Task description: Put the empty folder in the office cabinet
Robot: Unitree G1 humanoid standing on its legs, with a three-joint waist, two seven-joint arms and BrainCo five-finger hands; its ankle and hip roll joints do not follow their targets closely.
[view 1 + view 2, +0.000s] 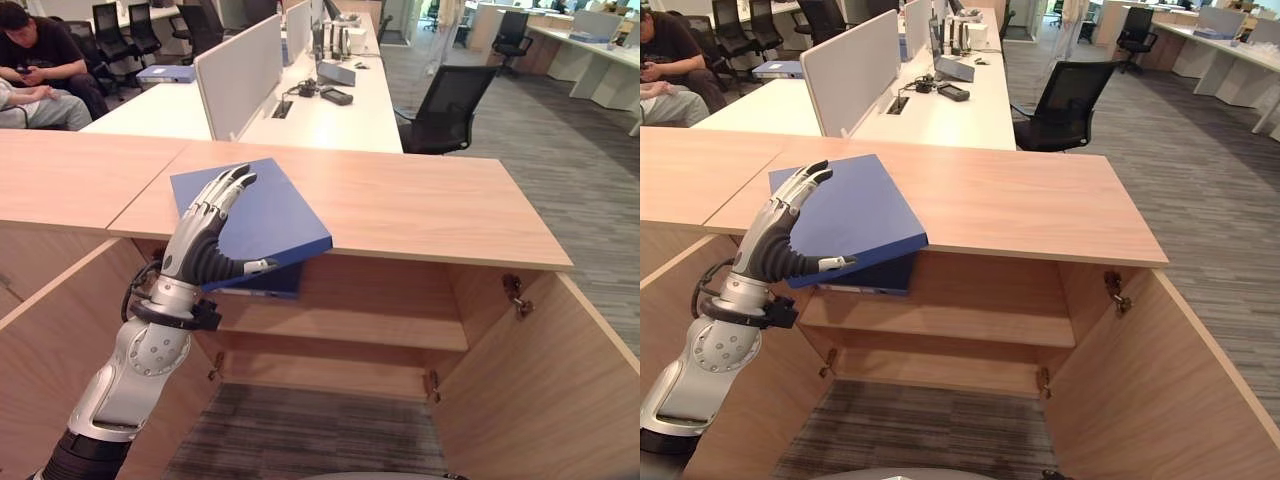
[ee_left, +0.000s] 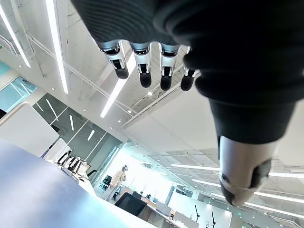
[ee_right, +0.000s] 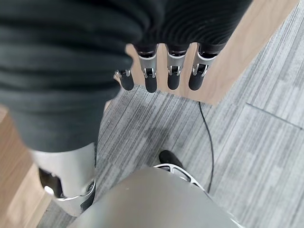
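Wooden cabinet worktop (image 1: pixel 420 205) carries the blue folder (image 1: pixel 270 215), overhanging the open cabinet's edge. My left robot hand (image 1: pixel 205 235) rises, fingers straight above the folder, thumb out. My right robot hand (image 3: pixel 161 71) hangs relaxed, holding nothing.

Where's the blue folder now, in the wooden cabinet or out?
Out. The blue folder lies atop the wooden cabinet, overhanging its front edge, with the left hand raised above it and fingers straight.

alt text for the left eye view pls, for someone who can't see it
The robot's left hand, fingers straight and thumb held apart, is raised above a blue folder that overhangs the front edge of a wooden cabinet top. Below, the cabinet's doors stand open on a shelf. Behind are office desks, chairs and seated people.
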